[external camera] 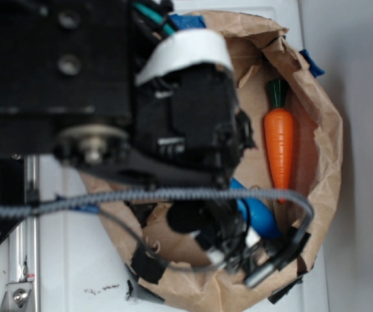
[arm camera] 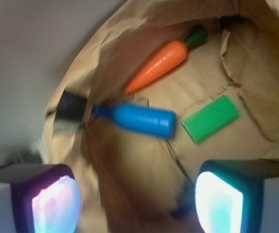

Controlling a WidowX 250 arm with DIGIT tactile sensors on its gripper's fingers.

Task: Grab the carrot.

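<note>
**Wrist view: carrot lies loose in paper bag**

Wrist view shows the carrot (arm camera: 161,61) lying on the brown paper bag (arm camera: 256,73) floor, green cap toward the far wall, untouched. Just beside it lies a blue bottle (arm camera: 138,120), with a flat green block (arm camera: 211,119) near both. The gripper (arm camera: 137,201) hangs above them, fingers (arm camera: 57,204) spread apart and empty.

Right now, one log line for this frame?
phase: approach | gripper: open, empty, above bag | carrot: in bag, untouched | nearby: blue bottle, green block
</note>
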